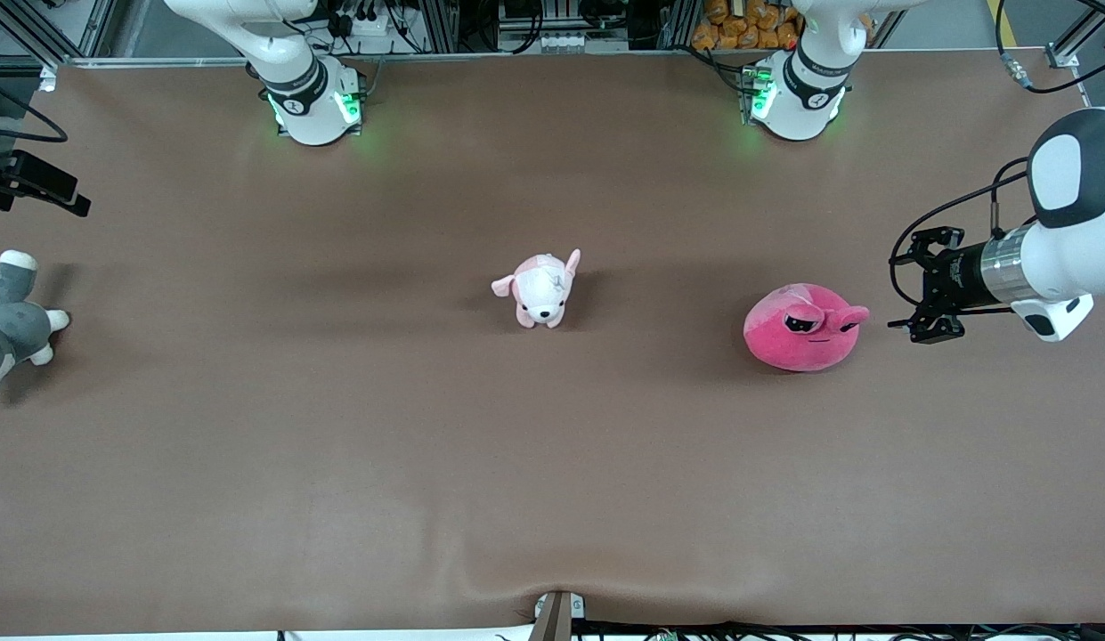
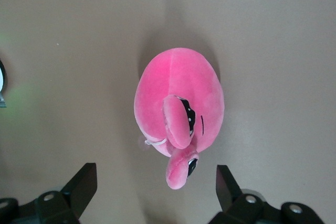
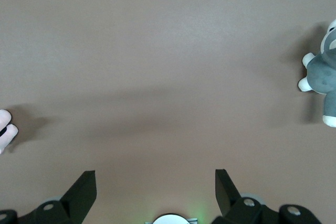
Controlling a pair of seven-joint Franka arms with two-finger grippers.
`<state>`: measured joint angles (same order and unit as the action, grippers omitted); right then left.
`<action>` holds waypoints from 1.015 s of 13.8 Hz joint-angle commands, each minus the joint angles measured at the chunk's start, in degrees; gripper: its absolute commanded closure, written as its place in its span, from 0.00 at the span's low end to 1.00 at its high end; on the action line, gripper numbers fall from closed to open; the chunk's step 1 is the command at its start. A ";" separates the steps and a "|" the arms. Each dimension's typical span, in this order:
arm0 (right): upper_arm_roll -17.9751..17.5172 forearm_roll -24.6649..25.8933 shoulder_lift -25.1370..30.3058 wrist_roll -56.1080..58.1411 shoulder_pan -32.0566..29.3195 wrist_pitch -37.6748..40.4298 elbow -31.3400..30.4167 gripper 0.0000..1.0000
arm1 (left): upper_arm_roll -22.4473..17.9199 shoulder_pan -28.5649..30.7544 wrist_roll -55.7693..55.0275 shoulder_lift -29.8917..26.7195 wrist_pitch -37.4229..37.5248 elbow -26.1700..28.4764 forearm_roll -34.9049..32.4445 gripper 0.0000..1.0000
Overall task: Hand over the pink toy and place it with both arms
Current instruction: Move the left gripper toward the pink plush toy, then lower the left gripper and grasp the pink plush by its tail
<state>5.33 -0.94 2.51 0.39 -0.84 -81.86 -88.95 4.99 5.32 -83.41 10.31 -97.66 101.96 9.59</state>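
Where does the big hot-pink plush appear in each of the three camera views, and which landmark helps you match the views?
Front view: the pink toy lies on the table toward the left arm's end, beside the open left hand.
Left wrist view: it fills the middle, between that hand's two fingertips.
Right wrist view: not in it.
Shared landmark: the brown table, also seen in the left wrist and right wrist views.

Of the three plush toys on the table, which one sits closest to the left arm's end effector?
The pink toy, the round hot-pink blob, lies beside the open left end effector. The pale puppy plush sits mid-table; the grey plush is at the right arm's end.
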 commanded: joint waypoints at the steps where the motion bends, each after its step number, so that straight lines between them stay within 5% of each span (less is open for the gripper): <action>1: -0.59 0.50 0.39 1.02 -1.01 -0.14 -0.17 0.00 | 0.02 0.04 -1.14 2.96 0.28 -1.67 2.61 0.00; 14: -0.76 0.50 0.30 2.69 -1.98 -0.58 -0.17 0.00 | 0.02 0.39 -1.23 8.77 -2.80 -0.71 3.42 0.00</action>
<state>5.42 -0.94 2.51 2.76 -2.15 -82.26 -88.98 4.93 5.52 -83.56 18.80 -100.23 101.95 11.97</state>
